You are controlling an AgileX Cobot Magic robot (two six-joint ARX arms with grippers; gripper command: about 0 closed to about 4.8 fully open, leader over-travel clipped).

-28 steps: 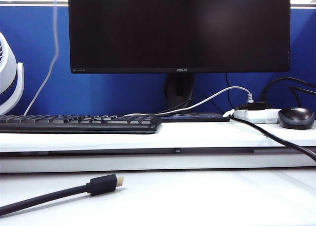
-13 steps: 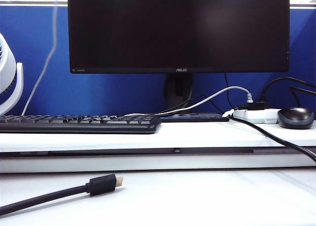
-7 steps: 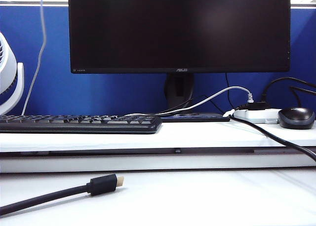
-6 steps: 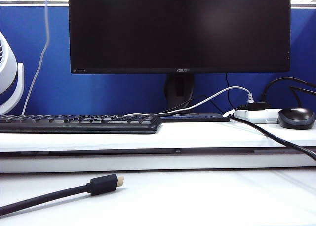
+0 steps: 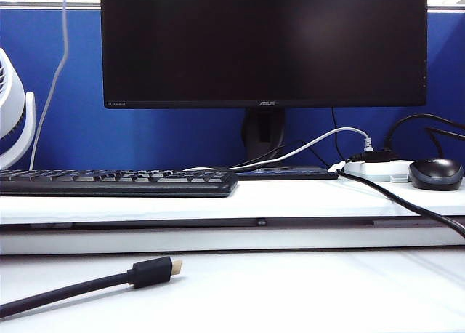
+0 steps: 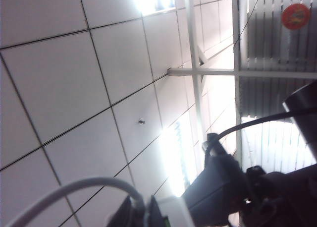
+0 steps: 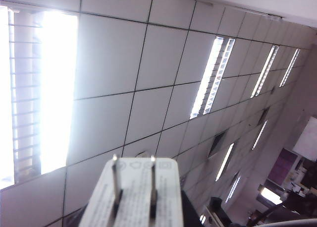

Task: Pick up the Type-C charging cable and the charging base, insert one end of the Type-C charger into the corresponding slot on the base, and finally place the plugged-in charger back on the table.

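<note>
Both grippers point at the ceiling. Your left gripper (image 6: 148,218) is closed on the cable (image 6: 69,190); your right gripper (image 7: 133,212) grips the base (image 7: 131,197), prongs up.

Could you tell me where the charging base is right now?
The charging base is off the table, held up in the right gripper: the right wrist view shows its two prongs pointing at the ceiling. The exterior view doesn't show it.

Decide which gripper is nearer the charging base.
Right. The right gripper grips the charging base, prongs toward the ceiling. The left gripper, closed on the Type-C charging cable, is close beside the base but not holding it.
</note>
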